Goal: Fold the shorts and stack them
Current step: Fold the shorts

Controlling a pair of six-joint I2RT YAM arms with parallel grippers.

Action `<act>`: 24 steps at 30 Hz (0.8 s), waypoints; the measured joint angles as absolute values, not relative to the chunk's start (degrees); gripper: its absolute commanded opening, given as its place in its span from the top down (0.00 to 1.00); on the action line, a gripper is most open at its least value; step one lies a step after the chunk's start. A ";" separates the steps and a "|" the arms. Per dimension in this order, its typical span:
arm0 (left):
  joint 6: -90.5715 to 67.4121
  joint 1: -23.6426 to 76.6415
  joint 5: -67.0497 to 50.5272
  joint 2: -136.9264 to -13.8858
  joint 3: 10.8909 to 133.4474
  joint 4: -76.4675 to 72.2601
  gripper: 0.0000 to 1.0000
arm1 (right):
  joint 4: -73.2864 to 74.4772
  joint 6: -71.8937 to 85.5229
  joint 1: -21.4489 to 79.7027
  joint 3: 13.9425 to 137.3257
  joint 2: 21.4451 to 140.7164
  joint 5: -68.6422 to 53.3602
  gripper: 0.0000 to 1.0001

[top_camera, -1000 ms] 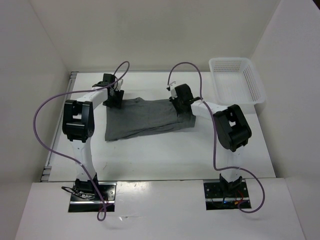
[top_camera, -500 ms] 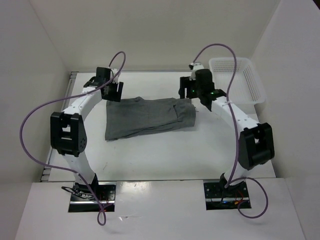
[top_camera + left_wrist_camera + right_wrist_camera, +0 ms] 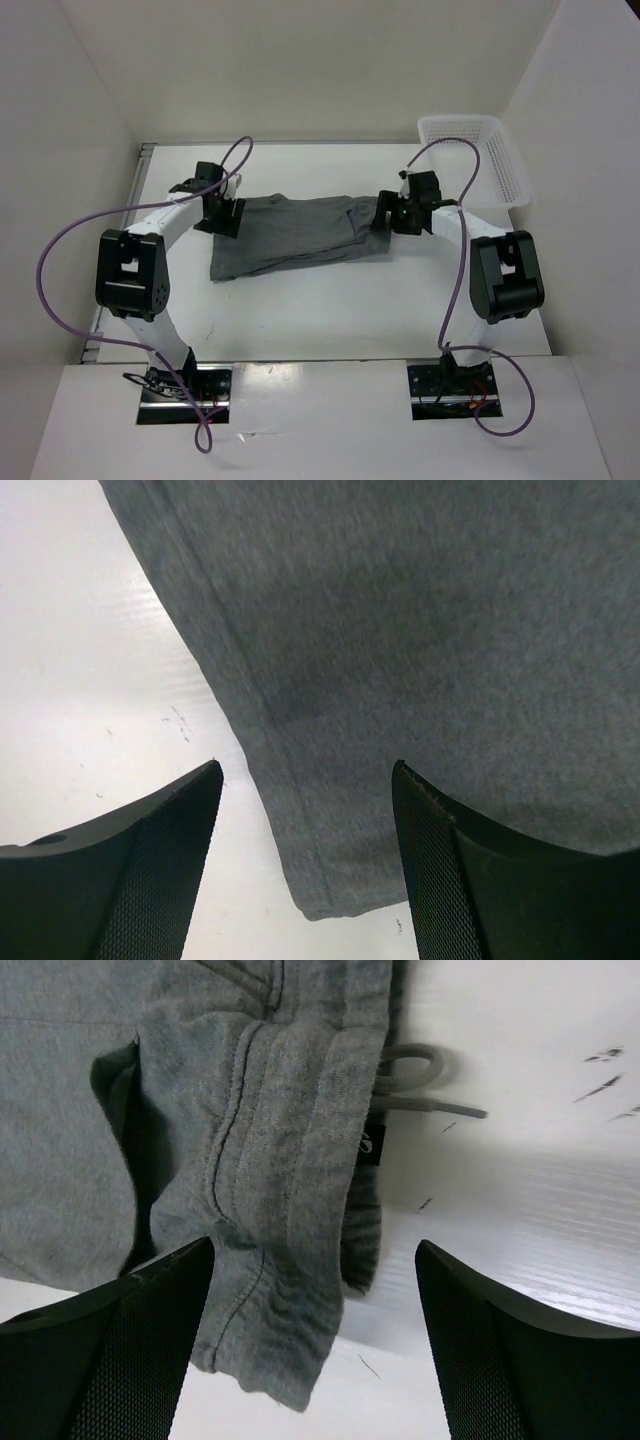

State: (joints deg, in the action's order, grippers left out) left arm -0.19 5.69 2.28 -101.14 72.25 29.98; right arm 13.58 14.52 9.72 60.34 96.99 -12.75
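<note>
The grey shorts [image 3: 290, 235] lie flat across the middle of the table, waistband end to the right. My left gripper [image 3: 222, 213] hovers open over their left end; in the left wrist view the near hemmed corner [image 3: 330, 870] sits between the spread fingers [image 3: 140, 880], untouched. At the shorts' right end my right gripper [image 3: 386, 216] is open too. In the right wrist view the ribbed waistband corner [image 3: 290, 1340] lies between its fingers [image 3: 520, 1360], with the thin drawstring [image 3: 425, 1085] looped on the table beyond. Nothing is held.
A white mesh basket [image 3: 470, 120] stands at the far right corner, against the right wall. White walls close in the table on the left, back and right. Purple cables arc above both arms.
The right gripper let go of the waistband, lifted toward the basket, then came back down at the shorts' right end, open. The left gripper drew back and returned to the left end.
</note>
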 measured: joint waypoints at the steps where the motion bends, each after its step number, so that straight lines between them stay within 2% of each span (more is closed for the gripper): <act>1: -0.21 5.69 2.55 -101.16 71.77 29.91 0.24 | 13.32 14.66 9.72 60.34 97.60 -13.21 0.14; 6: -0.19 5.69 3.68 -102.10 70.15 30.33 0.24 | 12.25 15.70 9.72 60.27 102.02 -13.76 0.17; 11: -0.21 5.69 4.67 -104.18 69.95 30.76 0.24 | 10.68 17.96 9.72 61.39 104.40 -13.91 0.28; 12: -0.21 5.69 4.78 -104.49 69.95 30.83 0.24 | 10.72 18.33 9.72 61.73 104.71 -13.89 0.36; 14: -0.21 5.69 4.97 -104.84 69.95 30.92 0.24 | 10.72 18.92 9.76 62.41 105.56 -14.00 0.48; 15: -0.19 5.69 5.10 -104.97 69.95 31.03 0.24 | 10.81 19.33 9.87 62.67 106.00 -13.89 0.59; 17: -0.21 5.69 5.26 -105.06 69.97 31.42 0.24 | 10.79 19.92 9.87 62.81 106.41 -14.00 0.74; 18: -0.21 5.69 5.30 -105.06 70.06 31.59 0.24 | 10.81 20.01 9.87 62.83 106.45 -14.15 0.87; 21: -0.21 5.69 5.34 -105.12 71.11 32.84 0.24 | 10.90 19.73 9.87 62.96 106.45 -14.68 1.00; 24: -0.21 6.31 6.11 -105.06 74.26 34.98 0.24 | 11.07 18.37 9.87 62.96 106.24 -14.85 1.00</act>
